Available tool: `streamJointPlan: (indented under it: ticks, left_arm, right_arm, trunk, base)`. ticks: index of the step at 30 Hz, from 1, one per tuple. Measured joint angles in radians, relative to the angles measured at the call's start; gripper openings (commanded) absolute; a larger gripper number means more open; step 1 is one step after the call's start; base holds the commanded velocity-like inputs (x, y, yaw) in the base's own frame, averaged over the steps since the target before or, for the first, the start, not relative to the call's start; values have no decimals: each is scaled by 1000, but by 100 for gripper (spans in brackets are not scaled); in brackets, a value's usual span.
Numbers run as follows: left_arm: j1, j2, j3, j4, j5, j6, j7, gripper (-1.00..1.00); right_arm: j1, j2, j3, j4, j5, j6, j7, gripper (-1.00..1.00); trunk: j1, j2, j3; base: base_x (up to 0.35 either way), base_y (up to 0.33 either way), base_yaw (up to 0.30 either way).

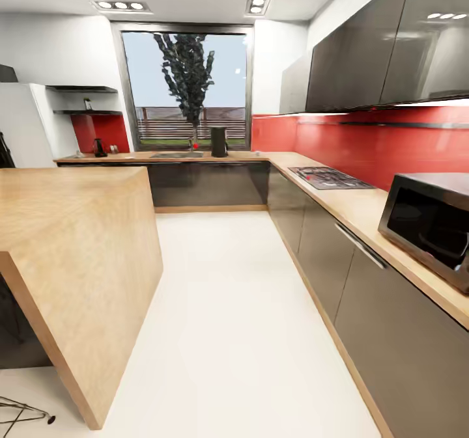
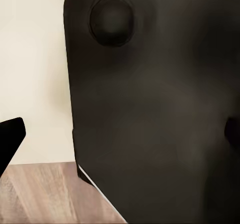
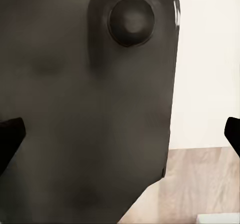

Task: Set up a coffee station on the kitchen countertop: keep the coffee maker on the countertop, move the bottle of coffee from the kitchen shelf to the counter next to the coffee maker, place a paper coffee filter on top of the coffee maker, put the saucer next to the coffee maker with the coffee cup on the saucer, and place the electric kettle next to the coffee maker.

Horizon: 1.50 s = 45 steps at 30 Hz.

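In the head view the coffee maker (image 1: 219,142) stands far off on the countertop (image 1: 241,157) in front of the window. The electric kettle (image 1: 99,147) sits at the counter's far left end, with small pale items I cannot make out beside it. Above it, the bottle of coffee (image 1: 88,104) rests on the kitchen shelf (image 1: 91,112). In the wrist views, my left gripper (image 2: 120,134) and right gripper (image 3: 120,134) each show black fingertips (image 2: 10,139) (image 3: 10,139) spread wide against a dark robot panel, holding nothing. The filter, saucer and cup are too small to tell.
A large wooden island (image 1: 71,230) juts in at the left. The right-hand counter run carries a microwave (image 1: 430,223) and a hob (image 1: 329,177). A white floor aisle (image 1: 228,308) leads to the far counter, which holds a sink (image 1: 176,155). A white fridge (image 1: 23,125) stands far left.
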Motion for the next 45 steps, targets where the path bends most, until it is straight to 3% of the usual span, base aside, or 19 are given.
streamJointPlan:
  ticks: [5, 16, 25, 45]
  left_arm:
    - [8, -20, -15, -18, -6, -2, 1, 100]
    - [9, -13, -15, -18, -6, -4, -1, 100]
    - [9, -13, -15, -18, -6, -4, -1, 100]
    - [9, -14, -15, -18, -6, -4, -1, 100]
  right_arm:
    - [16, 28, -25, -25, 21, 25, 11, 100]
    - [-33, 88, -67, -88, 28, 59, 6, 100]
    - [-33, 88, -67, -165, 28, 59, 6, 100]
    - [-33, 90, -67, -166, 28, 60, 6, 100]
  trunk:
    - [0, 0, 0]
    - [0, 0, 0]
    - [0, 0, 0]
    - [0, 0, 0]
  base:
    - [0, 0, 0]
    - [0, 0, 0]
    - [0, 0, 0]
    - [0, 0, 0]
